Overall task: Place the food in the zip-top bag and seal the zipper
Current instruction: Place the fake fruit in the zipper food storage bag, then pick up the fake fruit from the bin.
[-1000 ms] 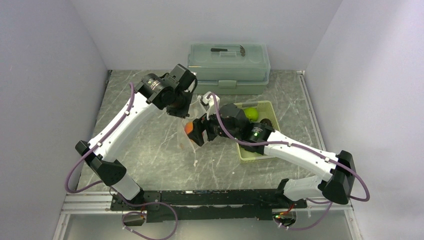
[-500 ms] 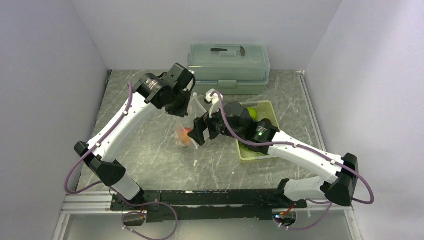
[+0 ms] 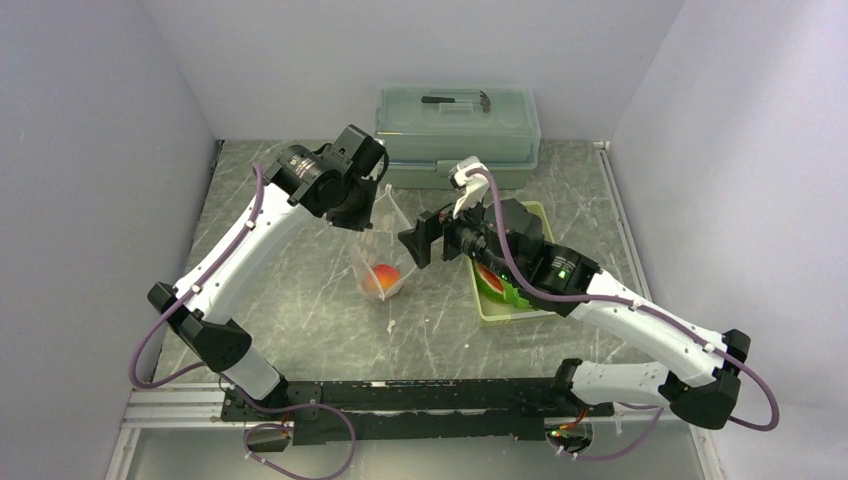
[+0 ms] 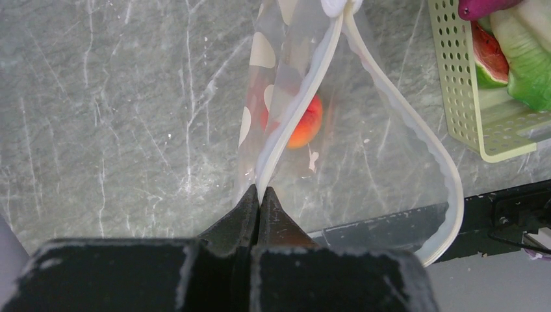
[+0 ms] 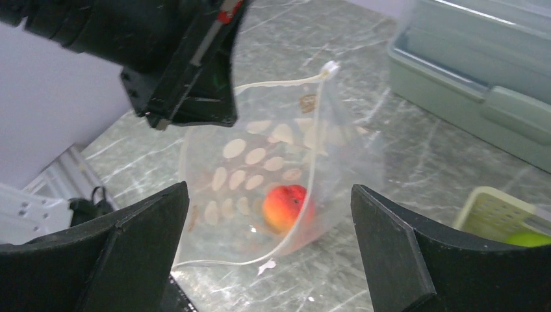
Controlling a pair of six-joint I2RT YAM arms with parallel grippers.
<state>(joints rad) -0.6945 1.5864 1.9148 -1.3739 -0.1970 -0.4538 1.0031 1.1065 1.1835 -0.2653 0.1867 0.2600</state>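
Two grippers here: the left gripper (image 4: 260, 198) has its fingers pinched tight on the zipper (image 4: 305, 97) edge of the bag (image 5: 260, 169), holding that edge up so the mouth hangs open. The right gripper (image 5: 269, 253) sits just beside the opening with its fingers spread wide and nothing between them. One orange-red fruit (image 5: 288, 207) lies at the bottom inside the bag, and off to the right the yellow-green tray (image 4: 455, 84) has the watermelon slice (image 4: 488, 55), lettuce (image 4: 526, 65) and purple root (image 4: 484, 6) in it, with a grey-green box (image 3: 457, 125) against the far wall.
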